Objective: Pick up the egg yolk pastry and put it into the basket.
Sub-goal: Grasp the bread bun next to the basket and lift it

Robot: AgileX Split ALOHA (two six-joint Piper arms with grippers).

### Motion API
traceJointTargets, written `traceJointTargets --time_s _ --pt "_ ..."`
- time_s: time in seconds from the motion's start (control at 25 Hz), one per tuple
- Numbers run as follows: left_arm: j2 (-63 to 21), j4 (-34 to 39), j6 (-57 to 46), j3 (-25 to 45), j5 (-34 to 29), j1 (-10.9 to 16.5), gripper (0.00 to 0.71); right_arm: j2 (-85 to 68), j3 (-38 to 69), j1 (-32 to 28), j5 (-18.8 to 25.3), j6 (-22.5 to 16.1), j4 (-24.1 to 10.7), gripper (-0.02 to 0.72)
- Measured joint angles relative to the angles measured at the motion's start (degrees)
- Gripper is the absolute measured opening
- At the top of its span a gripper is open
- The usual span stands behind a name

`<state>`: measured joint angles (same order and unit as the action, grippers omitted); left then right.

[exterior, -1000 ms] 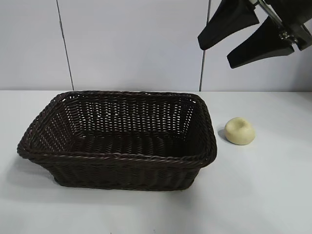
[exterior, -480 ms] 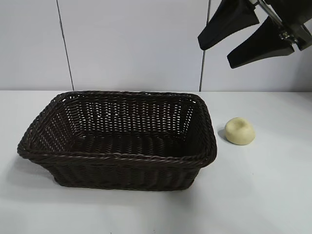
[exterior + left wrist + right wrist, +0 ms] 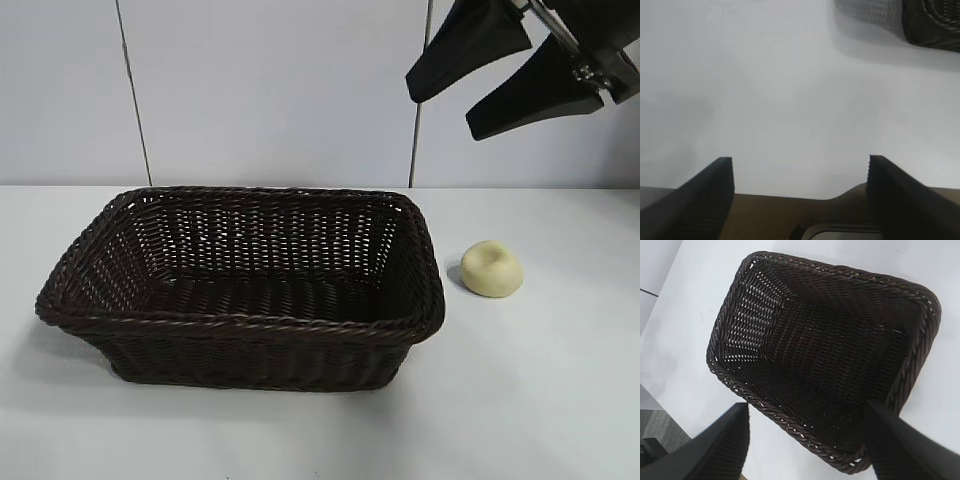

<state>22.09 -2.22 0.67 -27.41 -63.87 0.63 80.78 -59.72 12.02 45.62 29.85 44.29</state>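
The white desk point(image 3: 560, 400) spreads across the whole scene, backed by a pale panelled wall point(image 3: 270, 90) with two thin dark seams running down it.

On the desk, left of centre, stands the basket point(image 3: 240, 325), a big rectangular dark brown wicker one with sloping open-weave sides and a braided rim. It sits upright, and nothing lies in the part of its inside that shows. The right wrist view looks down into it from above and shows only the woven floor and walls point(image 3: 900, 385).

High at the far right, well above the desk, hangs the right gripper point(image 3: 455, 108). Its two black fingers point(image 3: 470, 45) are spread apart and hold nothing; they point down and to the left, towards the space over the basket's right end. In its own wrist view the same fingers point(image 3: 720, 445) frame the basket with a wide gap between them.

The left gripper point(image 3: 800, 172) appears only in the left wrist view. Its fingers point(image 3: 705, 192) are likewise parted and hold nothing, hanging over bare desk, with a corner of the basket point(image 3: 932, 25) showing farther off.

The egg yolk pastry point(image 3: 491, 268) lies on the desk just right of the basket's right end, apart from the rim. It is small, pale yellow and domed, with a shallow dent on top.
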Motion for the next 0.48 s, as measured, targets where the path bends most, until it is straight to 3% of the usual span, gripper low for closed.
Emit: traceJointTargets --time_s 0.16,0.48 --pt "-3.28 0.00 0.00 0.00 0.06 0.00 0.539 0.00 0.00 0.00 0.02 0.00 0.00 0.477" --pt "-21.15 0.00 0.00 0.00 -0.19 0.00 0.539 0.00 0.00 0.00 -0.17 0.00 0.00 0.477"
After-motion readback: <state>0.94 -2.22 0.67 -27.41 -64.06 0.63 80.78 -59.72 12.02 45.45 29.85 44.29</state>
